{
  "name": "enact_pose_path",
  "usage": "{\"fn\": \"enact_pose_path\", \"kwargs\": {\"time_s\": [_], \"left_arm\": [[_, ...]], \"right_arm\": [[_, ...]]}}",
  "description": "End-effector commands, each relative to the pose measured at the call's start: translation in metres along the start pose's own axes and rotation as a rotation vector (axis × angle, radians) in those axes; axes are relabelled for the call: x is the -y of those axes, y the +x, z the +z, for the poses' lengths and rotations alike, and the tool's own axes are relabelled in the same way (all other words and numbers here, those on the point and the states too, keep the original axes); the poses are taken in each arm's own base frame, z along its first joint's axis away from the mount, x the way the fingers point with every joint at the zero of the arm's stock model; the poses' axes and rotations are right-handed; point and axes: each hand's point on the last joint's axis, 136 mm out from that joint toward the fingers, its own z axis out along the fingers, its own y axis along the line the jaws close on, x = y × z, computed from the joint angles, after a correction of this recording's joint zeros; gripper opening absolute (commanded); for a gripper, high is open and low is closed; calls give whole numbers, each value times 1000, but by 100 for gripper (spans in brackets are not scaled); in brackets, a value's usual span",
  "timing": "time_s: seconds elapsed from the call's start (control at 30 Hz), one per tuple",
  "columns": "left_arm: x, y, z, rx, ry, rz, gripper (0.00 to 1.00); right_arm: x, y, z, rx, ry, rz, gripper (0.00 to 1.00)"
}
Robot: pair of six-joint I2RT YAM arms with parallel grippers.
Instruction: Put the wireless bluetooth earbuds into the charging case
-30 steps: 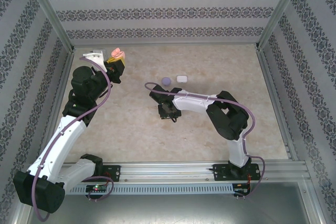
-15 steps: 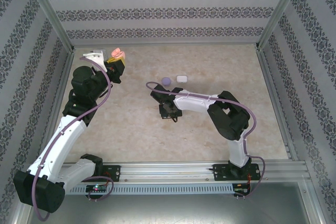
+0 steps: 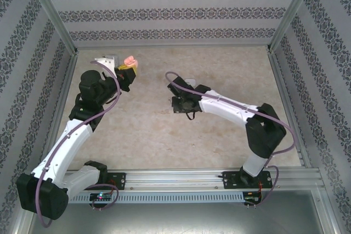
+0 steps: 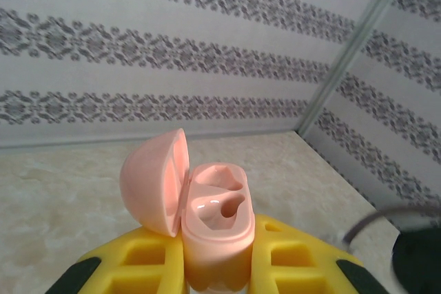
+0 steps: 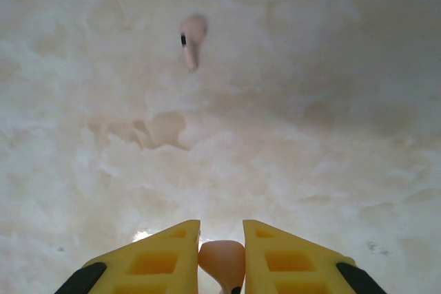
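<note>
Now: left gripper (image 4: 217, 270) pinches pink case (image 4: 213, 211) at its base, lid flipped open, wells up, likely presented for loading. The right gripper (image 5: 220, 239) squeezes 1 pink earbud (image 5: 222, 259) above the table (image 5: 310, 101). The 2nd pink earbud (image 5: 192, 39) lies on it ahead.

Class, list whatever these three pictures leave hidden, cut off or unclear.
- Right wrist view: pink earbud in the right gripper; the bottom edge cuts off its stem.
- Left wrist view: sides of the pink case's base, hidden by the left gripper's fingers.
- Top view: white case, partly behind the right arm.
</note>
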Motion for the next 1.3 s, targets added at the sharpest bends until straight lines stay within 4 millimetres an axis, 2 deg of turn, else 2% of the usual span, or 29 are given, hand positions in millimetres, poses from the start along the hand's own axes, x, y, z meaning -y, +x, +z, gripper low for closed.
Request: {"fn": "enact_pose_path", "kwargs": {"time_s": [0.0, 0.17, 0.4, 0.57, 0.8, 1.03, 1.27], "left_arm": [[23, -7, -2, 58, 138, 93, 0], [37, 7, -6, 117, 205, 239, 0], [45, 45, 0, 121, 218, 413, 0], [51, 75, 13, 104, 189, 556, 0], [63, 91, 40, 136, 203, 635, 0], [89, 95, 78, 176, 293, 670, 0], [114, 73, 99, 286, 339, 686, 0]], "right_arm": [[13, -18, -24, 72, -5, -18, 20], [23, -49, -61, 162, -58, 1, 20], [27, -90, -109, 268, -141, -1, 20], [21, -106, -134, 323, -176, -34, 20], [9, -116, -158, 405, -243, -82, 21], [-4, -123, -193, 533, -288, -144, 22], [-15, -122, -223, 658, -317, -201, 23]]}}
